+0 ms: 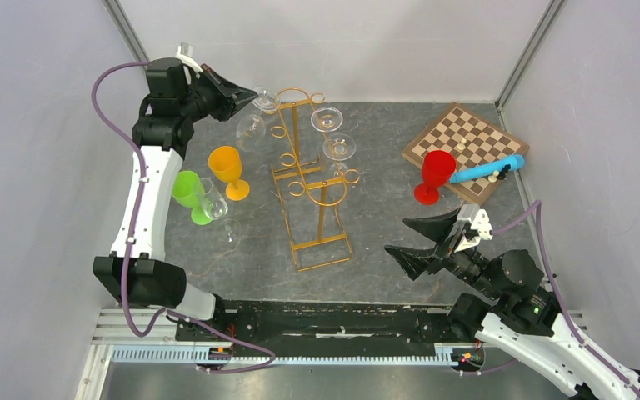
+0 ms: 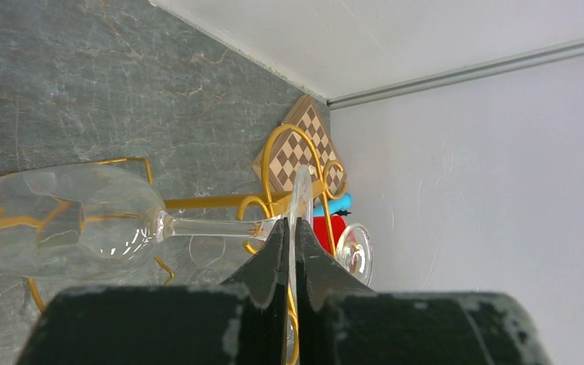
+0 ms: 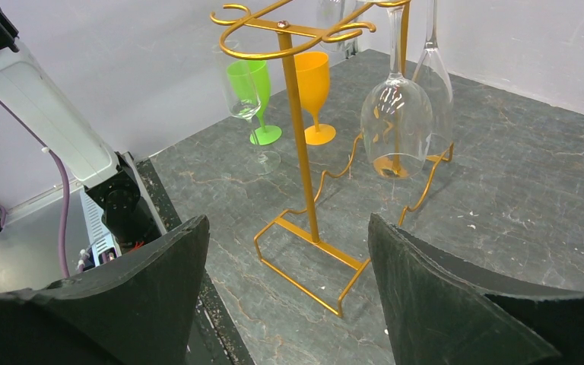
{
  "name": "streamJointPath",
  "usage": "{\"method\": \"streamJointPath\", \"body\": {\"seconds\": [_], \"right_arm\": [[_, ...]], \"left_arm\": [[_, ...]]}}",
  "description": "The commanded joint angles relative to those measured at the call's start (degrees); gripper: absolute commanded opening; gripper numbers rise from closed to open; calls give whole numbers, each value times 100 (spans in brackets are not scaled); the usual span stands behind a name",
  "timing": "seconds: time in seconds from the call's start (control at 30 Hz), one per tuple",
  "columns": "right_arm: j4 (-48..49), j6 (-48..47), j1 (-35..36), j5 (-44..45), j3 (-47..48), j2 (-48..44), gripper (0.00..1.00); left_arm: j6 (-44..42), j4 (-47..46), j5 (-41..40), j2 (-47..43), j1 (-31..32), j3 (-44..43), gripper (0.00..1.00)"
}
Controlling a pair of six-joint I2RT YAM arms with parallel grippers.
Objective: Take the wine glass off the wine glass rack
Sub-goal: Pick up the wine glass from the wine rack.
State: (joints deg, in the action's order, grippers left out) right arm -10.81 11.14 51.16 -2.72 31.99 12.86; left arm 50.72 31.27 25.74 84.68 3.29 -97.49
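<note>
Jaws on the left arm (image 1: pixel 154 167) are clamped down tight on the wine glass (image 2: pixel 68 220). They've got it by the foot (image 2: pixel 301 190), the flat disc seen edge-on, squeezed between the two black fingers (image 2: pixel 270 258). From the left wrist view the stem runs out sideways from the pinch and the bowl sits off to the left, so the glass lies across the view. From the top view the glass is up at the far left end of the rack (image 3: pixel 299 152), right beside its curled top loops. Can't honestly tell whether the foot is still sitting in a hook or just clear of it, the gold wire and the foot overlap too much.

Right arm (image 1: pixel 508 283) jaws are spread wide with nothing between them, hanging over the tabletop (image 1: pixel 383 208) near the front right of the rack and not touching it.

Other stuff around:
- two more clear glasses (image 3: pixel 395 122) hang bowl-down from the rack's other side
- an orange goblet (image 1: pixel 227 171), a green goblet (image 1: pixel 188 192) and a clear upright glass (image 1: pixel 213 200) are bunched together left of the rack
- a red goblet (image 1: pixel 435 175) stands at the near edge of a chessboard (image 1: pixel 467 137) on the far right, with a blue tube (image 1: pixel 487 171) lying on the board
</note>
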Motion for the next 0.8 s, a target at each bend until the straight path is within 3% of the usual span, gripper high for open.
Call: {"method": "streamJointPath", "body": {"seconds": [0.0,0.43,0.77], "right_arm": [[192,63,-6,31,56,7,79],[-400,8,-4,434,532,235,84],[-935,173,-3,831,1168,474,93]], "left_arm": [[-107,-156,-130,-339,-95,-241,2],[-569,344,-103,-697,-172,-569,2],[-1063,544,582,-872,-92,-1155,2]]}}
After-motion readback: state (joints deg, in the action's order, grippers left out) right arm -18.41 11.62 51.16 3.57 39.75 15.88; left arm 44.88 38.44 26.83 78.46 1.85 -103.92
